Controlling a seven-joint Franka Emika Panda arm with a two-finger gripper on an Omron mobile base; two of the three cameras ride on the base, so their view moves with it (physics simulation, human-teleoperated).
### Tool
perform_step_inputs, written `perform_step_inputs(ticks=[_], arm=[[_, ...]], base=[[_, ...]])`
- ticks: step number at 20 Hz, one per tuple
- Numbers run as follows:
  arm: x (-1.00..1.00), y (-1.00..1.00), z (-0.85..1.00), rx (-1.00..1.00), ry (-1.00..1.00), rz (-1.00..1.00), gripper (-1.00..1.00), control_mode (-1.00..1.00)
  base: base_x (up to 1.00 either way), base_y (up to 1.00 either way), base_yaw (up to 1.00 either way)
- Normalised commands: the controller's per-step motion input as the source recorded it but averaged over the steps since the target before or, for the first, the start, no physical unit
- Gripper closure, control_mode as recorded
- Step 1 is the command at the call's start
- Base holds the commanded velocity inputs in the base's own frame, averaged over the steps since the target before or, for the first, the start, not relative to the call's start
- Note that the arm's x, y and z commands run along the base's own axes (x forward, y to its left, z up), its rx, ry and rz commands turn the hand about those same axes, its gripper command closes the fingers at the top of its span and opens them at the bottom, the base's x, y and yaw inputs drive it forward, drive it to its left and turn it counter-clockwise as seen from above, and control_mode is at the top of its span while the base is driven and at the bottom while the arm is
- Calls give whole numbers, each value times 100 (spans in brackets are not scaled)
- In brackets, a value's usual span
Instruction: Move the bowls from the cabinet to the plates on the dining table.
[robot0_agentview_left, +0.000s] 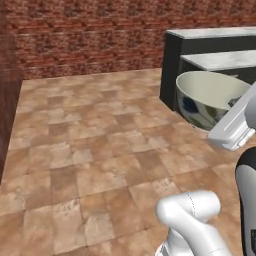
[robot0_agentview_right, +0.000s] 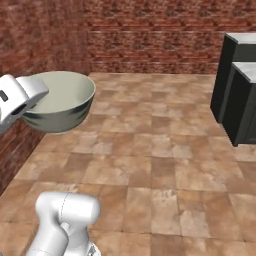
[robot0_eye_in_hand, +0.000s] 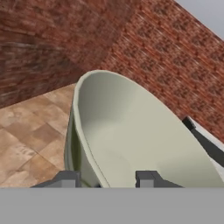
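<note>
Above the brown tiled floor (robot0_agentview_right: 160, 165), the end effector (robot0_eye_in_hand: 107, 179) clamps the glossy grey-green cream-rimmed bowl's (robot0_agentview_right: 62, 102) wall, mid-carry; next comes reaching the dark-sided marble worktop (robot0_agentview_left: 220, 60).

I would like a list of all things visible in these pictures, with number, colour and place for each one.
bowl: one, grey-green glossy outside, cream inside, held in the air by its rim, above the floor.
table: one, pale marble top with dark sides, at the far right of the left base view.
floor: brown stone tiles, under everything.
wall: red brick, behind the floor and along one side.
arm: one, white with dark joints, rising from the bottom of both base views.
claw: one, dark tips, shut on the bowl rim, one tip inside and one outside.
</note>
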Motion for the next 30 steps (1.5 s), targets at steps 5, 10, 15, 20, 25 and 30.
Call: perform_step_inputs(ticks=[5, 10, 15, 20, 25, 30], arm=[[0, 0, 0, 0, 0, 0, 100, 100], [0, 0, 0, 0, 0, 0, 100, 100], [0, 0, 0, 0, 0, 0, 100, 100], [0, 0, 0, 0, 0, 0, 100, 100], [0, 0, 0, 0, 0, 0, 100, 100], [0, 0, 0, 0, 0, 0, 100, 100]], base=[[100, 0, 0], [100, 1, 0], [100, 0, 0], [100, 0, -2], [100, 0, -3], [100, 0, -4]])
